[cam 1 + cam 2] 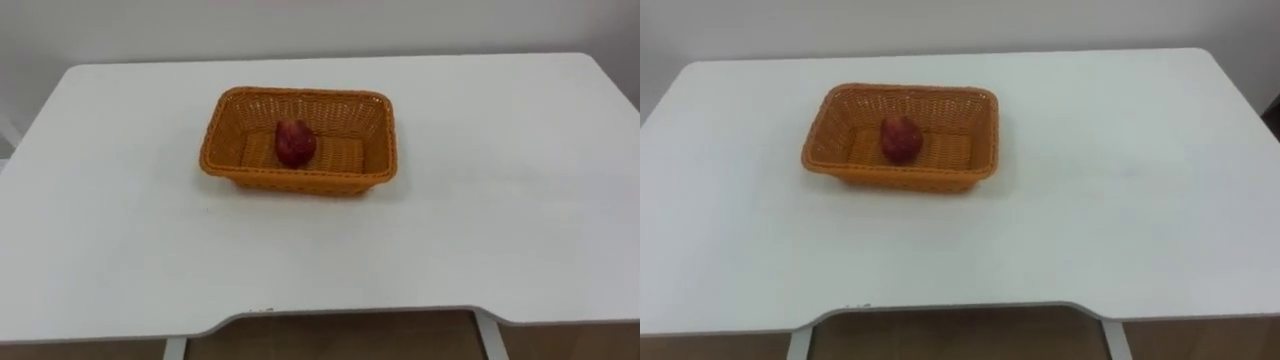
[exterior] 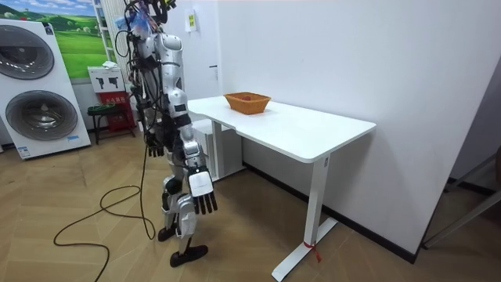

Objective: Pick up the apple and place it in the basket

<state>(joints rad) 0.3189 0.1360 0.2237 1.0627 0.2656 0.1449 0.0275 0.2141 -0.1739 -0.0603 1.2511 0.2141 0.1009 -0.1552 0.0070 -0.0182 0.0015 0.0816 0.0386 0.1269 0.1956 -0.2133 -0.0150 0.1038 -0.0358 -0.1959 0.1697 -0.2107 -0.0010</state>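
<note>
A dark red apple (image 1: 295,142) lies inside an orange wicker basket (image 1: 300,183), near the basket's middle. The basket stands on the white table (image 1: 480,220), a little left of centre and toward the far edge. In the room view I stand upright at the table's front edge with both arms hanging down. My left hand (image 2: 154,143) hangs by my hip on the room view's left. My right hand (image 2: 203,193) hangs lower, nearer the camera. Both hands have straight fingers and hold nothing. The basket (image 2: 247,102) is an arm's reach ahead of me.
The table's front edge has a shallow cut-out (image 1: 330,318) right before me. A white wall runs behind the table. A washing machine (image 2: 39,86) and a small stool (image 2: 100,113) stand behind me on the wooden floor.
</note>
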